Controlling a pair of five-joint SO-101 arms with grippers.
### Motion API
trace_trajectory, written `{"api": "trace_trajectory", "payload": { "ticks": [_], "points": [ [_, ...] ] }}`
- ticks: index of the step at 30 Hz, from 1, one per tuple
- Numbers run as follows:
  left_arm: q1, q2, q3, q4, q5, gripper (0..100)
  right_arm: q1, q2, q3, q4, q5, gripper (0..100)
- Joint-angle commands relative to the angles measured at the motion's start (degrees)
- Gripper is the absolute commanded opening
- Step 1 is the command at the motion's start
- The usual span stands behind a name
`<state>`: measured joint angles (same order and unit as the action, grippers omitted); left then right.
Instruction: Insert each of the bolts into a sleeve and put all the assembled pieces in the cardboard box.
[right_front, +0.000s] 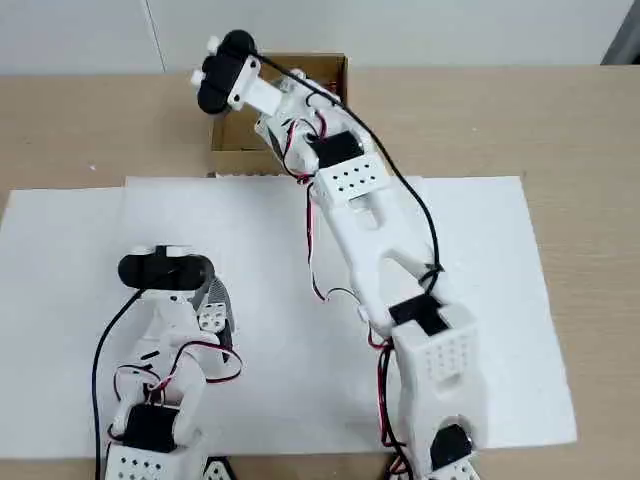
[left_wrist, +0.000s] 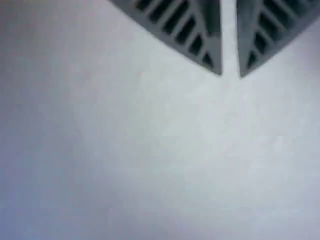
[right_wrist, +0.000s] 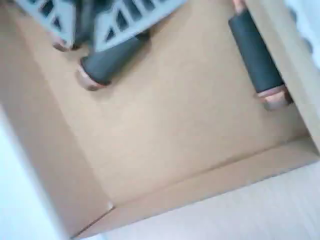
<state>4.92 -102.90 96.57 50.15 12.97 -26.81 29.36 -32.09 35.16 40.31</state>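
While the right arm is lying extended over the white paper sheet (right_front: 80, 260) to the far side of the bench (right_front: 100, 120), the right claw (right_wrist: 80, 44) is hanging inside the cardboard box (right_front: 300, 60), just above its brown floor. One assembled piece (right_wrist: 112, 60), a dark sleeve with a copper-coloured bolt end showing, is lying on the box floor right at the claw's tip and partly under it. Whether the claw is grasping it or is released cannot be told from the wrist view. A second assembled piece (right_wrist: 255, 55) is lying along a side wall of the box, well apart from the first, with its own copper-coloured end showing. The left arm is sitting folded at the near side of the bench, where the left claw (left_wrist: 230, 75) is hovering over the paper, its fingers (left_wrist: 200, 35) drawn almost together with only a thin slit between the tips, and is holding nothing
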Motion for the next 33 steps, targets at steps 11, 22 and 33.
{"api": "trace_trajectory", "payload": {
  "ticks": [11, 22, 33],
  "points": [
    [-0.4, -0.7, -0.2, 0.3, -0.3, 1, 0.5, -25.1, -3.1, 29.7, -9.3, 0.3],
    [-0.4, -0.7, -0.2, 0.3, -0.3, 1, 5.1, -40.0, -3.0, 51.5, -21.4, 0.3],
    [-0.4, -0.7, -0.2, 0.3, -0.3, 1, 11.6, -57.1, 8.4, 60.7, -31.8, 0.3]
  ]
}}
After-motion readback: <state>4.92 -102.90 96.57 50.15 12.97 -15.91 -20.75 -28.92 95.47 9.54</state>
